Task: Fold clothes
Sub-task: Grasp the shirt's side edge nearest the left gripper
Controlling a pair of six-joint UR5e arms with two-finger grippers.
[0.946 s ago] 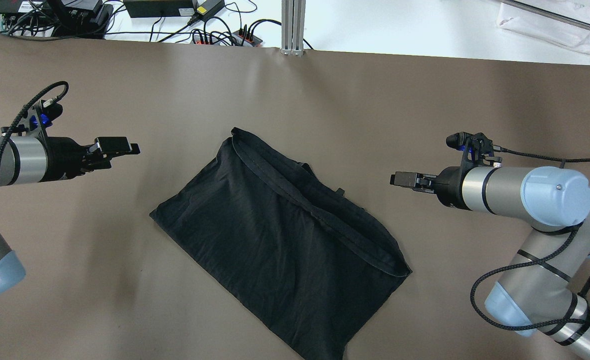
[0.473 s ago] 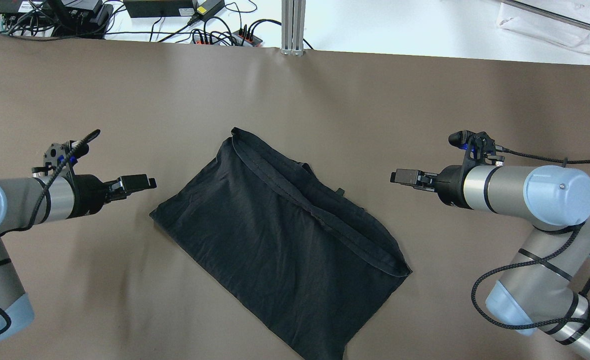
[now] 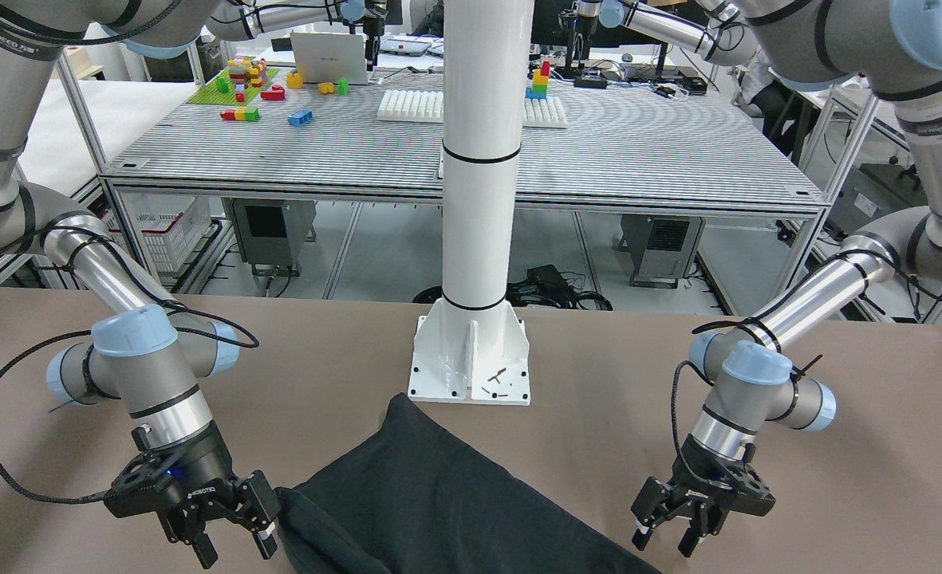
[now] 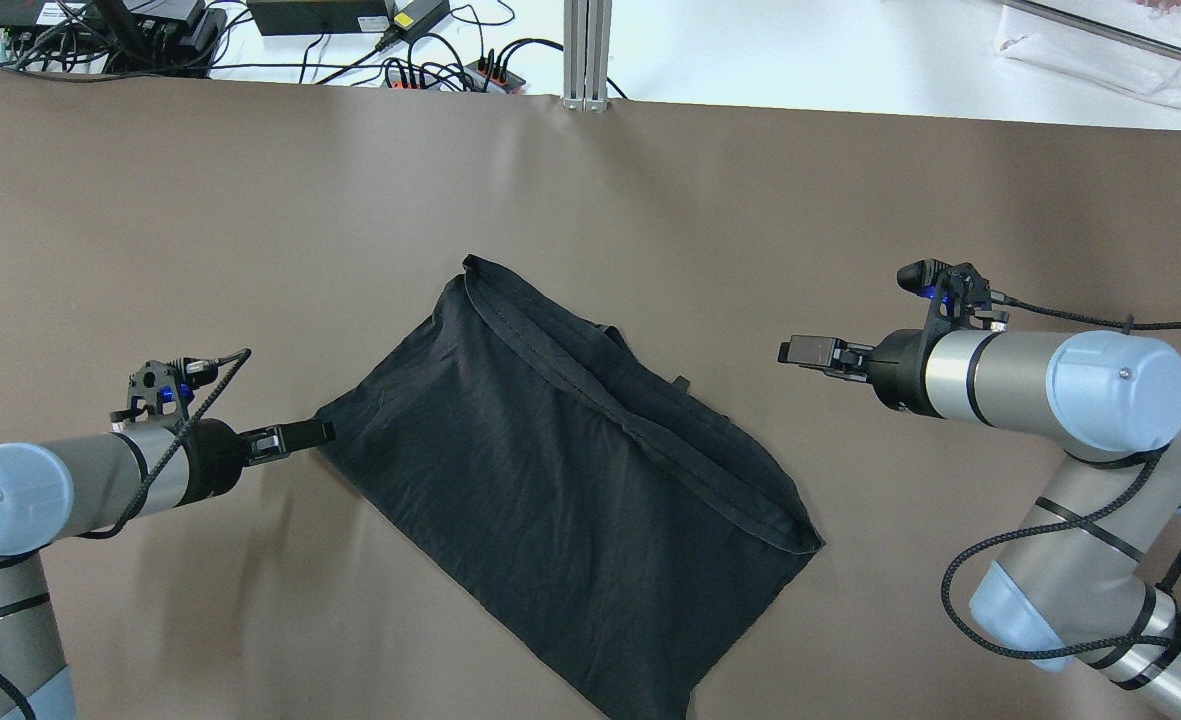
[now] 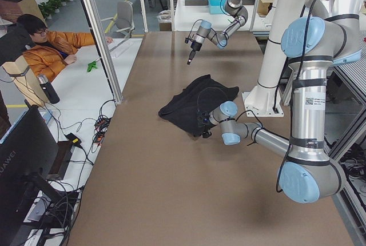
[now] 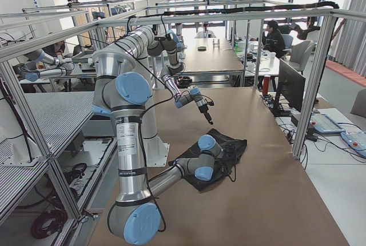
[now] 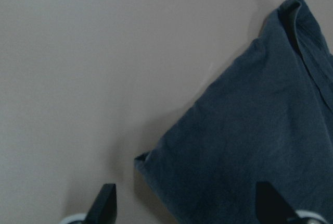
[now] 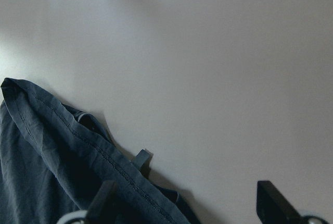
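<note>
The garment (image 4: 570,480) lies with its long axis running far-left to near-right. The left gripper (image 4: 320,433) is spread wide at its corner, and the right gripper (image 4: 790,350) is wide too.

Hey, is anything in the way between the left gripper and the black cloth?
Nothing visible is. The left gripper is open, right at a corner of the black cloth, with only bare table beside it.

A white pillar (image 3: 478,159) on its base plate (image 3: 471,363) stands between the left gripper (image 3: 664,546) and the right gripper (image 3: 237,550), behind both — on the brown table (image 3: 877,414). Well away from the left gripper, off the table, sits a person in an orange jacket (image 5: 54,48).
</note>
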